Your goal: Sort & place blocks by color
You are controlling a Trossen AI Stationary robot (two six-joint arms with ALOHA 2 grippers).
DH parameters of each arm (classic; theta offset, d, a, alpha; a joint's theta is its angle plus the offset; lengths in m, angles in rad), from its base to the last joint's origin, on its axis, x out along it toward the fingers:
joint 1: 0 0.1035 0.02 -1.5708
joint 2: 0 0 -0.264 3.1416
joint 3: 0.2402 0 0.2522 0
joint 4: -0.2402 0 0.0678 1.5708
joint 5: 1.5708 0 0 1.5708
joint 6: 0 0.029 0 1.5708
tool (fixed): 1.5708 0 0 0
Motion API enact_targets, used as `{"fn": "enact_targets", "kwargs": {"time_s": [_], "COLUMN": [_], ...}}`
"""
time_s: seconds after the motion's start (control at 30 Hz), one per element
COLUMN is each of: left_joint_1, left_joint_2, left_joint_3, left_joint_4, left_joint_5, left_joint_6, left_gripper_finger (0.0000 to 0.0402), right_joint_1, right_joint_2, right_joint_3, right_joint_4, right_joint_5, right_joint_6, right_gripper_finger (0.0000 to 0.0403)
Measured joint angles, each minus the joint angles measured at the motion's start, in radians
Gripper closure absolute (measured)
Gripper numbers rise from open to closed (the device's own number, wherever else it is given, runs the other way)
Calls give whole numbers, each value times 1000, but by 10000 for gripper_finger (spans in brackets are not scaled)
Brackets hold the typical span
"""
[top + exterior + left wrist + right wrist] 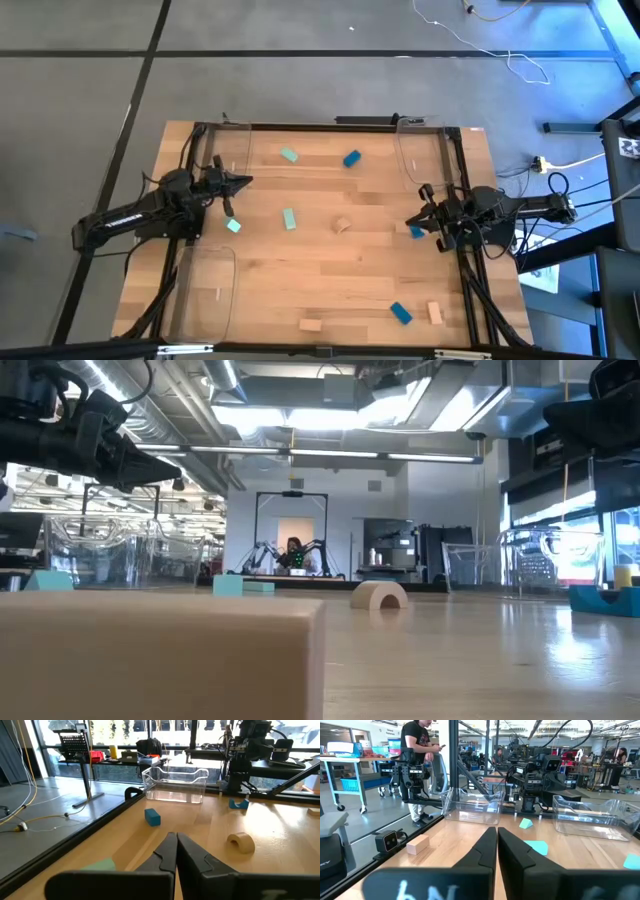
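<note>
blocks (289, 218) all loose on the counter (330, 290), nothing sorted yet

looks like the very start: left hand (243, 182) hovers at the left edge, fingers pinched shut on nothing, and right hand (411, 220) sits at the right edge, also closed and empty. a teal block (233, 226) lies just beside the left hand, a blue block (416, 232) right next to the right one, wood ones down near the front edge. i'd guess the next move needs a hand opened up and lowered over its nearest block, then carried to a clear tray (208, 288).
</note>
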Motion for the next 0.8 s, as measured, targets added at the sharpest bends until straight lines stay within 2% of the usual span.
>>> {"fn": "enact_targets", "kwargs": {"time_s": [0.8], "left_joint_1": [0], "left_joint_2": [0], "left_joint_3": [0], "left_joint_4": [0], "left_joint_5": [0], "left_joint_6": [0], "left_gripper_finger": [401], "right_joint_1": [0], "right_joint_2": [0], "right_joint_3": [0], "right_joint_4": [6], "right_joint_5": [1], "right_joint_6": [-29], "right_gripper_finger": [385]}}
